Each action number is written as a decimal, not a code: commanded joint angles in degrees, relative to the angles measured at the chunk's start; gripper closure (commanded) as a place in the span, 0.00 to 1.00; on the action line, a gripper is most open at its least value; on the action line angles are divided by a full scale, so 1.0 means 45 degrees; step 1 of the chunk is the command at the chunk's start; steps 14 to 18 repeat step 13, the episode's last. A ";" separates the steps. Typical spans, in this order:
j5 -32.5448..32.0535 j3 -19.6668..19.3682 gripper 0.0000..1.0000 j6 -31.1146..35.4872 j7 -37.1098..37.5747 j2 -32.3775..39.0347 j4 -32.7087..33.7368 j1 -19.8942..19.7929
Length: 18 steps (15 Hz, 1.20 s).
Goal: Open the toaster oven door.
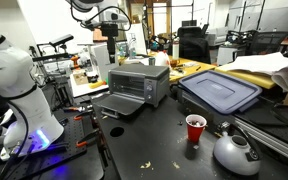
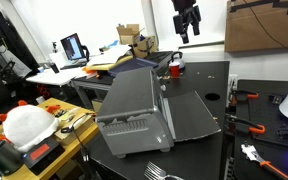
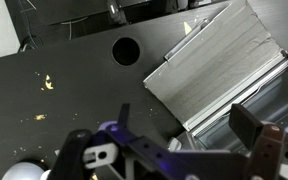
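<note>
The silver-grey toaster oven [image 1: 144, 78] stands on the dark table and shows in both exterior views; one of them sees it from the side. Its door [image 1: 119, 104] hangs open, lying nearly flat in front of the dark opening. In the wrist view I look down on the inside of the open door, with the oven's opening beside it. My gripper [image 3: 189, 125] [image 1: 112, 20] is open and empty. It hangs high above the table [image 2: 186, 28], clear of the oven.
A large blue-grey bin [image 1: 219, 90] lid lies beside the oven. A red cup [image 1: 195, 128] and a silver kettle [image 1: 234, 150] stand nearer the table's front. The tabletop has a round hole [image 3: 126, 50]. Cluttered benches and boxes surround the table.
</note>
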 commanded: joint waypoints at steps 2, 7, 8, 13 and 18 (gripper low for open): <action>0.0040 0.0042 0.00 -0.1176 -0.1400 0.0454 0.1099 0.0226; -0.0251 0.0104 0.00 -0.1234 -0.1335 0.0426 0.1083 0.0169; -0.0282 0.0110 0.00 -0.1276 -0.1333 0.0510 0.1171 0.0166; -0.0309 0.0119 0.00 -0.1304 -0.1331 0.0676 0.1268 0.0168; -0.0309 0.0119 0.00 -0.1304 -0.1331 0.0676 0.1268 0.0168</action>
